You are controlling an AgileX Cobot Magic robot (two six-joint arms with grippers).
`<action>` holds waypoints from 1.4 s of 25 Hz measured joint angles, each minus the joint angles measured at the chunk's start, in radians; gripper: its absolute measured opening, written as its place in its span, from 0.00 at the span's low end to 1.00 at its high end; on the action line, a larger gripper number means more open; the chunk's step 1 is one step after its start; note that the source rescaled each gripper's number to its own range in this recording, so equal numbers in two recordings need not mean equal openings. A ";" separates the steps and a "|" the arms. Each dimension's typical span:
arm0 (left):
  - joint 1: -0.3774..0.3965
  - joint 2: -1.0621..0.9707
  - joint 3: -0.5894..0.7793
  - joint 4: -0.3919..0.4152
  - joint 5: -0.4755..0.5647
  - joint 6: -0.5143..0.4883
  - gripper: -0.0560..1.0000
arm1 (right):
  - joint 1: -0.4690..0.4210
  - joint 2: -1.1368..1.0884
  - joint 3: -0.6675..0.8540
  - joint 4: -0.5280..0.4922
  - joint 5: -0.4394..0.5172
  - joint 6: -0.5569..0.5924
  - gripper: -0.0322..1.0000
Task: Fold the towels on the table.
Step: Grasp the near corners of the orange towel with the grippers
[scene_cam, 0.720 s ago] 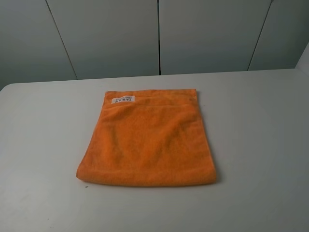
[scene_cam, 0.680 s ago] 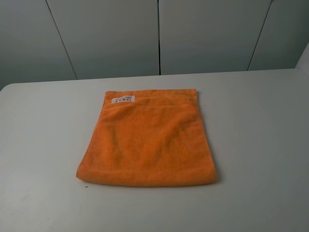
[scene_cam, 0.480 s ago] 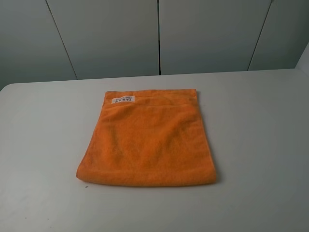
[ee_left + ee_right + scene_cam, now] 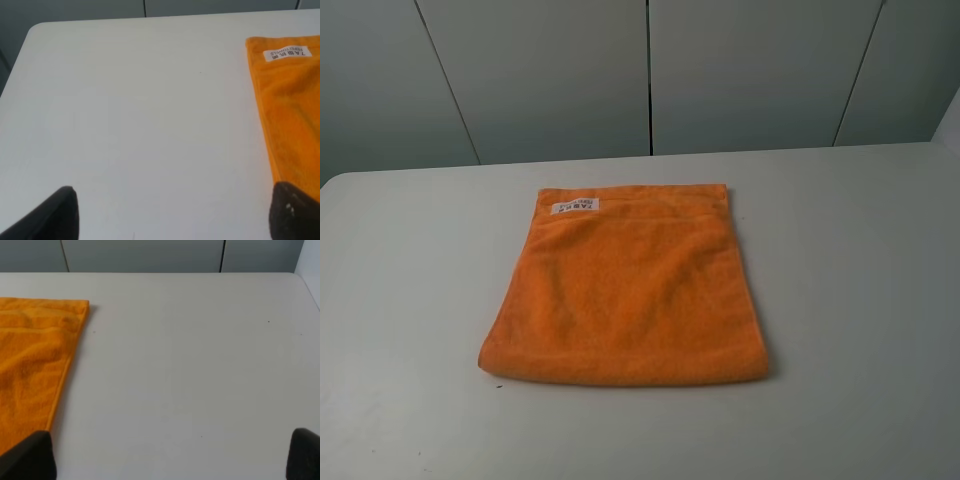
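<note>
Towel lies flat mid-table, slightly longer from 12 to 6 o'clock, its label at the 11 o'clock corner. Left gripper and right gripper hang spread and empty near its 9 and 3 o'clock edges. A clean fold likely means pinching two corners of one edge and carrying them over evenly.

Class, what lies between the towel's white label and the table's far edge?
Only the towel's orange hem beyond the label, then bare white table; the exterior high view shows it.

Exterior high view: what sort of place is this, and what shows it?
Probably a lab or test bench: bare white table, one orange towel laid flat, plain grey panels behind.
</note>
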 joint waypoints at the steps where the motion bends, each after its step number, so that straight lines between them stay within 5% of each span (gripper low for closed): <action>1: 0.000 0.000 0.000 0.000 0.000 0.000 0.98 | 0.000 0.000 0.000 0.000 0.000 0.000 1.00; 20: 0.000 0.000 0.000 0.045 -0.011 0.100 0.98 | 0.000 0.000 0.000 0.000 0.000 0.000 1.00; 35: 0.000 0.000 0.000 -0.012 -0.011 0.100 0.98 | 0.000 0.000 0.000 0.037 0.000 0.000 1.00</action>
